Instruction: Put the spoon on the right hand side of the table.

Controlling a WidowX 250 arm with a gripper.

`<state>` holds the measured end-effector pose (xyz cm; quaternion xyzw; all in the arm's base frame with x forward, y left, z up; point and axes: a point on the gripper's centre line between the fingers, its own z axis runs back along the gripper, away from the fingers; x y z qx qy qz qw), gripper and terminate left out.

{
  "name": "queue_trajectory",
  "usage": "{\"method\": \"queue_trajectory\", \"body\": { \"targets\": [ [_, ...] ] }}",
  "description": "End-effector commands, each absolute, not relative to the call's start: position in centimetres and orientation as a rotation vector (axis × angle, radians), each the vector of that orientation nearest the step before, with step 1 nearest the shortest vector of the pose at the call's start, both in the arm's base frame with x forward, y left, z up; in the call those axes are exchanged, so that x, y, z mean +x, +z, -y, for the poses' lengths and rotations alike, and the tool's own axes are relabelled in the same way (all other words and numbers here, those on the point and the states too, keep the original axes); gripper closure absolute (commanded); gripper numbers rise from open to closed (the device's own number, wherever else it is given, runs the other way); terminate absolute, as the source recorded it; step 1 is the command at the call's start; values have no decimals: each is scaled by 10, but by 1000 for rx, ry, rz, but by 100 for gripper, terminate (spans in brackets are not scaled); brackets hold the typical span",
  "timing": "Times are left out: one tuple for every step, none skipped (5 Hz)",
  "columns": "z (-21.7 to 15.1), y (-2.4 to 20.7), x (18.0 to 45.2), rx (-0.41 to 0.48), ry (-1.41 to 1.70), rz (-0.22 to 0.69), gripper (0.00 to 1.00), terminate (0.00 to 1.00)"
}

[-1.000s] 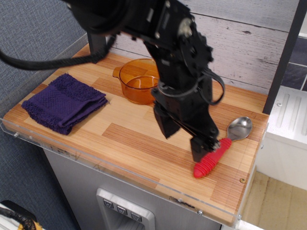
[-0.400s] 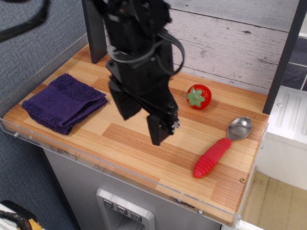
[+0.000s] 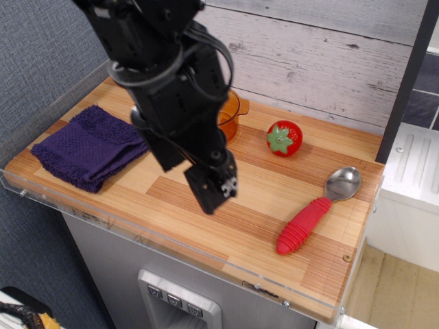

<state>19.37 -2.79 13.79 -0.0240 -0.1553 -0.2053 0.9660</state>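
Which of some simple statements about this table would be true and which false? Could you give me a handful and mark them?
1. The spoon lies near the right end of the table. True.
2. The gripper has the spoon between its fingers. False: the spoon lies free on the wood, well to the right of the gripper.
3. The purple towel sits at the left end. True.
4. The strawberry toy rests inside the orange pot. False: it stands on the wood, to the right of the pot.
5. The spoon's bowl points toward the front edge. False: the red handle points to the front, and the bowl lies further back.
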Motion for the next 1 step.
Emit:
{"method": "queue_trajectory", "body": {
  "targets": [
    [25, 139, 191, -44, -418, 321, 0, 100]
  ]
}}
